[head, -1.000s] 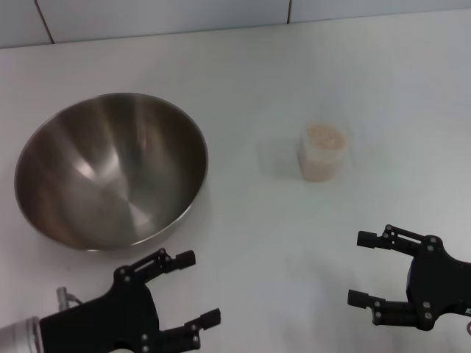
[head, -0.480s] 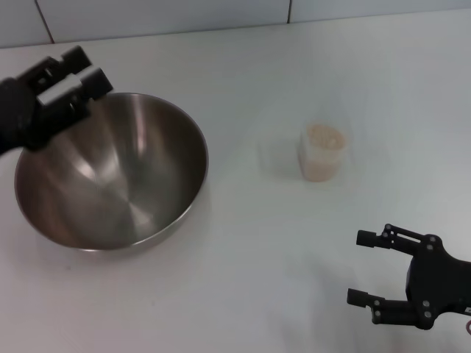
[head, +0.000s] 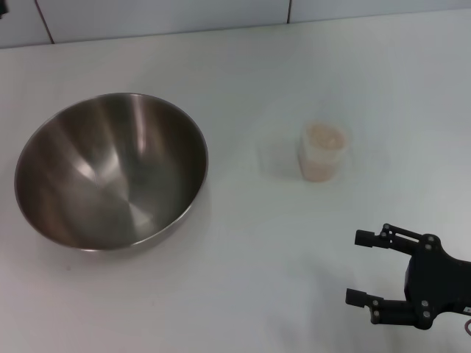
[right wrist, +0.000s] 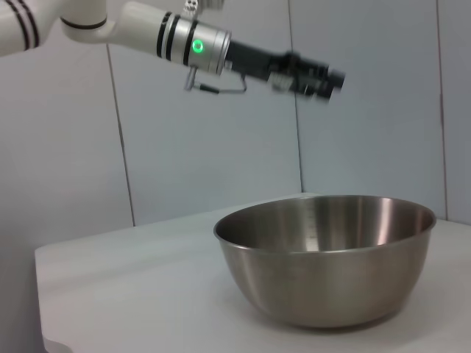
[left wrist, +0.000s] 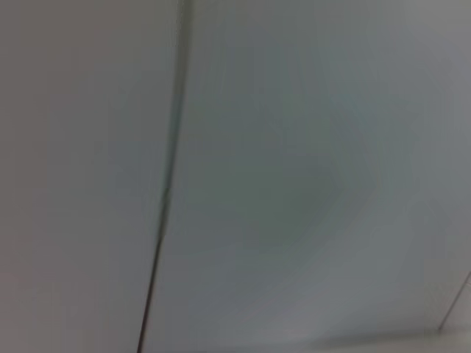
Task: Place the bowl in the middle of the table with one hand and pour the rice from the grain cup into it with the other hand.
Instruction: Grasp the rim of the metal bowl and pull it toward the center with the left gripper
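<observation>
The wide stainless-steel bowl point(head: 110, 170) sat left on the white surface point(head: 243, 279), below the raised left tool point(right wrist: 313, 76), grip untellable; right tool point(head: 362, 268) spread

Large round stainless-steel mixing bowl point(head: 110, 170) sits upright on the plain white smooth desk point(head: 243, 272), on the robot's left side, not centred. Brushed shiny inside, nothing in it. Right wrist view shows the same bowl point(right wrist: 325, 257) resting flat on its base, rim level.

Small clear, slightly frosted tapered plastic grain cup point(head: 323, 151) stands upright, right of the bowl and well apart from it. Filled nearly to the rim with pale beige-white rice point(head: 324, 135), a loose mass of small grains; none on the desk.

Neither bowl nor cup is touched by anything.
</observation>
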You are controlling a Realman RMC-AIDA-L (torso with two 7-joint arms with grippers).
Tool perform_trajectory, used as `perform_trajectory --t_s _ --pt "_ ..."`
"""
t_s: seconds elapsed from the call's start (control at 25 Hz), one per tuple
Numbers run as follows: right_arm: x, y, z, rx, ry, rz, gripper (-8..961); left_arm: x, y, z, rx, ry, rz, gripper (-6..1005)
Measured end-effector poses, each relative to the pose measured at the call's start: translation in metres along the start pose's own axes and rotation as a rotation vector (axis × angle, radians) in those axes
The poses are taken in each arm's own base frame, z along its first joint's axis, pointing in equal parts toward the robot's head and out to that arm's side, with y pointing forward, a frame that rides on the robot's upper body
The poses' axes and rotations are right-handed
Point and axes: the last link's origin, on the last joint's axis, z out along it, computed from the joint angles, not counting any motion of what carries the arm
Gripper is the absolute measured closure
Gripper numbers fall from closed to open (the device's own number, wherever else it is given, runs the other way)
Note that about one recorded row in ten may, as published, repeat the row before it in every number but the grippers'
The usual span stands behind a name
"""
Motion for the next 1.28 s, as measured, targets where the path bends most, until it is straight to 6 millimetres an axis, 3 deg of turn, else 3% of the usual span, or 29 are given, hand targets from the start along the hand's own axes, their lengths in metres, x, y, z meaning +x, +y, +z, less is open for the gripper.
perform_trajectory --t_s 0.08,0.12,0.2,0.28,0.48,0.52,0.92,1.28 --pt "0.0 0.0 0.0 0.0 0.0 0.0 147 -0.012 -0.006 0.001 0.008 -0.104 -0.075 299" --pt "0.0 0.0 0.0 0.0 0.0 0.0 147 -0.027 -0.006 0.004 -0.027 -0.209 -0.113 299" --pt "0.0 -0.001 0.0 0.002 0.001 -0.001 149 -0.027 -0.006 0.004 -0.027 -0.209 -0.113 299" --pt "0.0 -0.001 0.0 0.002 0.001 -0.002 150 -0.044 0.0 0.011 -0.097 -0.294 -0.091 298" --pt "0.0 -0.001 0.0 0.003 0.002 -0.003 154 -0.055 0.004 0.013 -0.134 -0.34 -0.062 298" --pt "0.0 -0.001 0.0 0.004 0.004 -0.003 154 -0.064 0.01 0.017 -0.17 -0.386 -0.024 298" --pt "0.001 0.0 0.0 0.005 0.004 -0.003 161 -0.074 0.013 0.023 -0.181 -0.448 0.035 297" --pt "0.0 -0.002 0.001 0.002 0.003 -0.006 167 -0.059 0.027 0.015 -0.192 -0.415 0.137 296"
